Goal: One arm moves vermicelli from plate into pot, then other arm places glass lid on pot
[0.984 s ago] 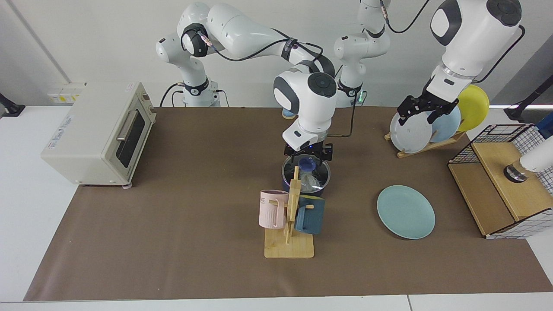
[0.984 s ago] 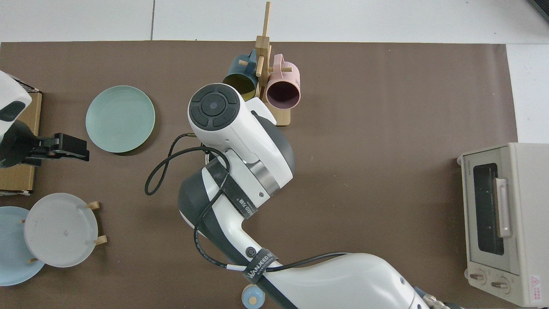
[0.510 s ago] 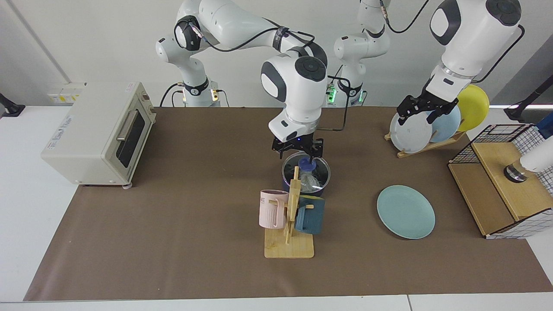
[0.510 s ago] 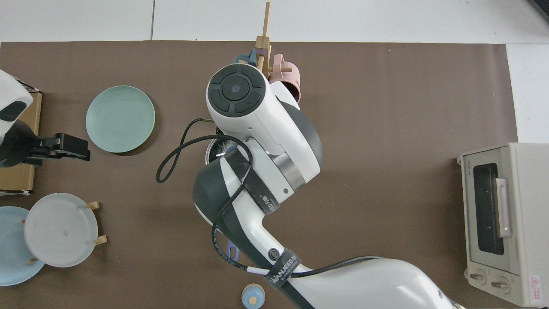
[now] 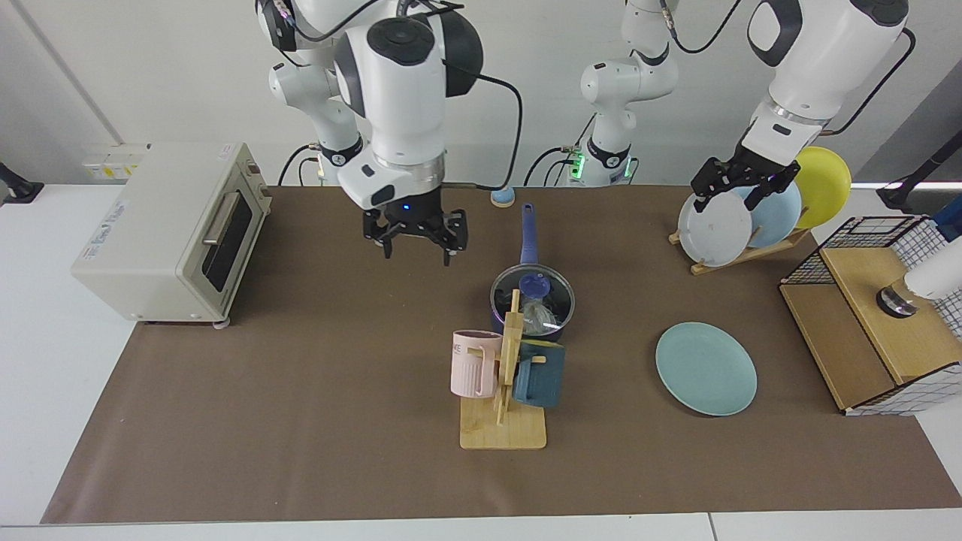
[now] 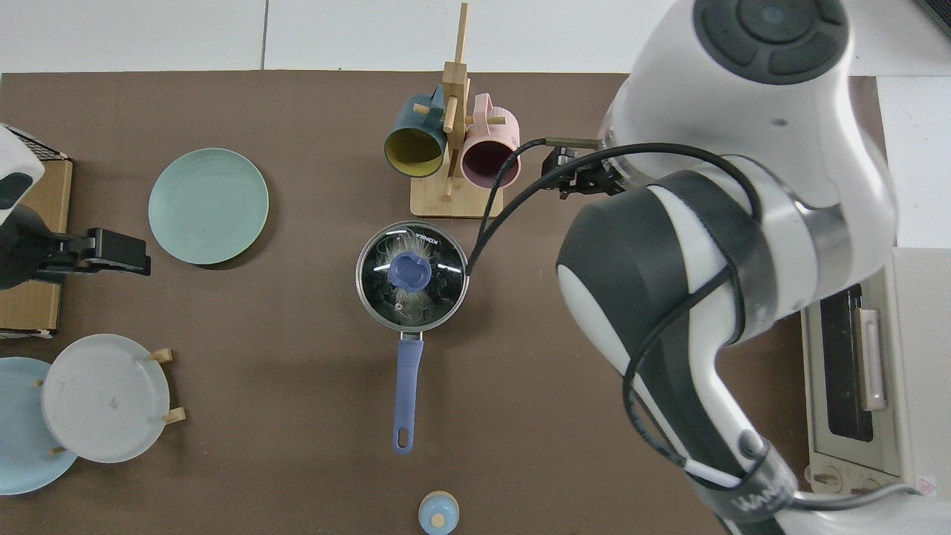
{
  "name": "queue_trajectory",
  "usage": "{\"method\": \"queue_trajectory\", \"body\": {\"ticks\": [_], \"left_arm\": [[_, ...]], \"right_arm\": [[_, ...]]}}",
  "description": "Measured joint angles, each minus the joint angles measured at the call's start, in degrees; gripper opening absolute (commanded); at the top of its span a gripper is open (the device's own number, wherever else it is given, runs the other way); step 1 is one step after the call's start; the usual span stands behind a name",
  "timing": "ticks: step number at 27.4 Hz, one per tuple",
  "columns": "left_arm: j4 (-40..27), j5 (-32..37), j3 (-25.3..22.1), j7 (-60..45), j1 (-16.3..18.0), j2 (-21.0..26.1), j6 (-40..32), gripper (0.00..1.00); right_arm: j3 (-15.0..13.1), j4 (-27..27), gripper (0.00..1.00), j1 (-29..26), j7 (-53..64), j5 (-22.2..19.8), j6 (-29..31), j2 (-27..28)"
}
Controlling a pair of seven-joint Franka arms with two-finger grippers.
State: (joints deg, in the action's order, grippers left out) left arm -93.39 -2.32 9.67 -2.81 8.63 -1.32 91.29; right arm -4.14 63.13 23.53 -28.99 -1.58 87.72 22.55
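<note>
Glass lid (image 6: 411, 274) seated on pot (image 5: 532, 303) enclosing vermicelli (image 6: 405, 245); right pincer (image 5: 415, 242) released, raised at left; left pincer (image 5: 737, 189) released, waiting far right.

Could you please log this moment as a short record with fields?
pot: on the brown mat, handle pointing away from the mug rack
glass lid: seated on the pot
vermicelli: inside the pot, under the lid
plate: bare
right tool: open, raised, between toaster oven and pot
left tool: waiting, raised in front of the plate rack
</note>
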Motion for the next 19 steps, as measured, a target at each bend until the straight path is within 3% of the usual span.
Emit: {"method": "queue_trajectory", "body": {"ticks": [9, 15, 19], "left_arm": [[0.01, 0.0, -0.02, 0.0, 0.01, 0.0, 0.0, 1.0], [0.01, 0.0, -0.04, 0.0, 0.02, 0.0, 0.0, 1.0], [0.01, 0.0, -0.04, 0.0, 0.02, 0.0, 0.0, 1.0]], "right_arm": [[-0.05, 11.27, 1.0, -5.29, 7.19, 0.0, 1.11, -8.69], [-0.05, 25.4, 1.0, -7.12, 8.31, -0.02, 12.49, -14.85], [-0.03, 30.97, 1.0, -8.2, 9.71, -0.09, 15.1, -17.27]]}}
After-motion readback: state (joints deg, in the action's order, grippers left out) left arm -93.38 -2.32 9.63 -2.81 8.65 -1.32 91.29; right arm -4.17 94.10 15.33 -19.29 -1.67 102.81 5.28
